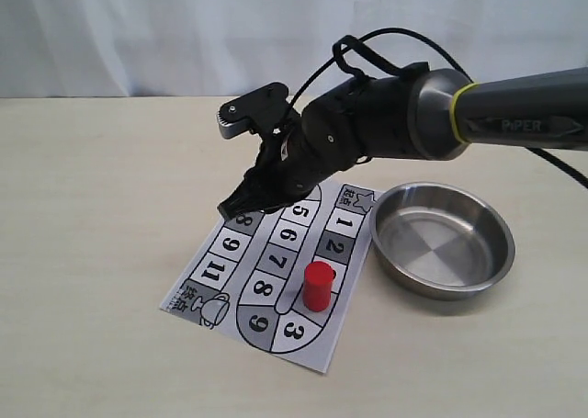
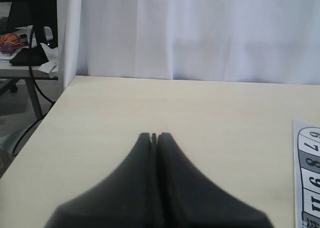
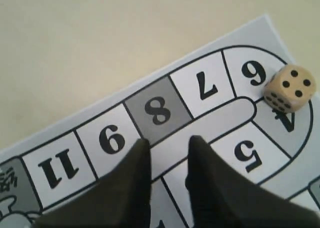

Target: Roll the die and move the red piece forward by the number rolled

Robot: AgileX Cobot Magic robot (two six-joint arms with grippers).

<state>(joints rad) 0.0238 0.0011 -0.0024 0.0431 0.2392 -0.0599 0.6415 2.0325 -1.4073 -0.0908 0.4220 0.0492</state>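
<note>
The red piece (image 1: 318, 286) stands upright on the paper game board (image 1: 276, 262), between the squares marked 2 and 3. The die (image 3: 289, 88), a tan cube with black pips, lies on the board at the bend of the track beside a 6. In the exterior view the right arm hides it. My right gripper (image 3: 169, 140) hangs open over the board's middle near square 8 with nothing between its fingers; it also shows in the exterior view (image 1: 241, 205). My left gripper (image 2: 154, 135) is shut and empty over bare table, left of the board's edge (image 2: 307, 173).
A round steel bowl (image 1: 441, 239) sits empty just right of the board. The right arm (image 1: 386, 119) stretches in from the right above the board's far end. A white curtain (image 1: 184, 32) backs the table. A second desk with clutter (image 2: 20, 52) stands beyond the table's edge.
</note>
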